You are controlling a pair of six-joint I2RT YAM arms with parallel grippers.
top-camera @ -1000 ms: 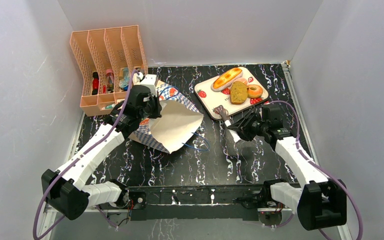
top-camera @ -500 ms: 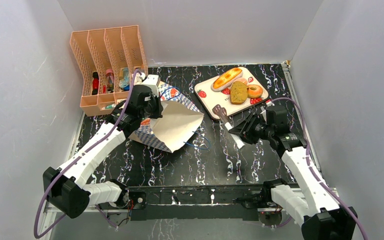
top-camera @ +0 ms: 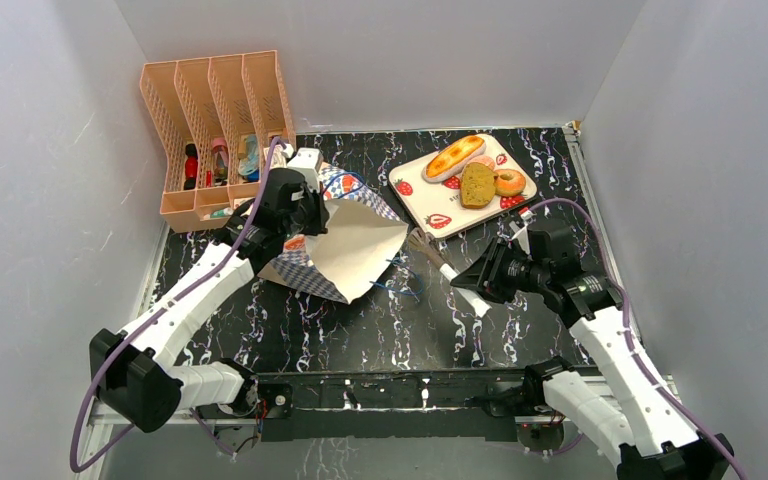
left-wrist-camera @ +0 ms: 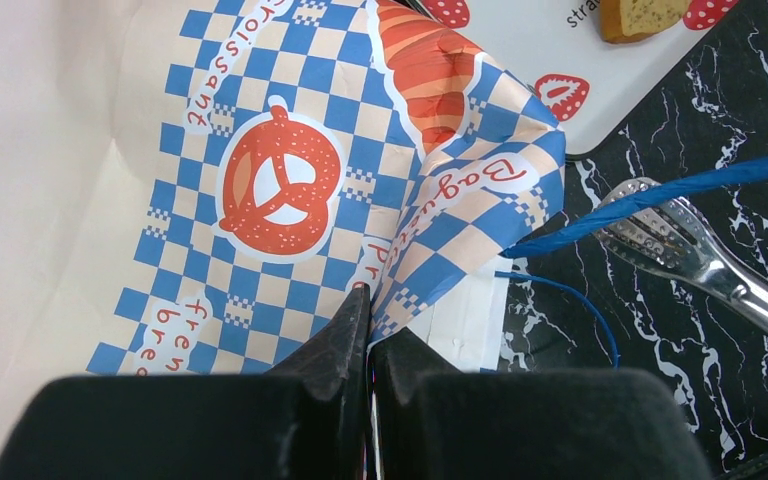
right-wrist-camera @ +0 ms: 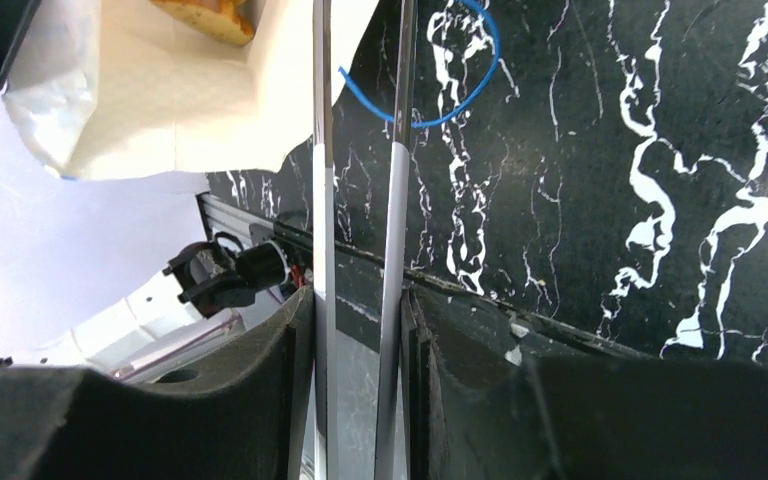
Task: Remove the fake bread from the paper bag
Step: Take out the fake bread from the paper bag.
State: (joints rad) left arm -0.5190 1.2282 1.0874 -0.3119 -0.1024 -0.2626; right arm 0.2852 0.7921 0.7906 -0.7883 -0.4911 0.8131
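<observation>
Black marbled tabletop (top-camera: 380, 320) carries the paper bag (top-camera: 345, 250), lying on its side left of centre with its white mouth facing right. A brown crust (right-wrist-camera: 205, 15) shows inside, probably the roll, though it is cut off at the frame's edge. The loaf (top-camera: 454, 157), slice (top-camera: 477, 184) and donut (top-camera: 510, 182) sit on a strawberry tray (top-camera: 422, 205) further back. The left gripper (left-wrist-camera: 368, 295) pinches the bag's checkered edge, jaws fully closed. The right gripper (right-wrist-camera: 360, 300) clamps metal tongs (top-camera: 430, 250), whose tips are near the bag's mouth.
</observation>
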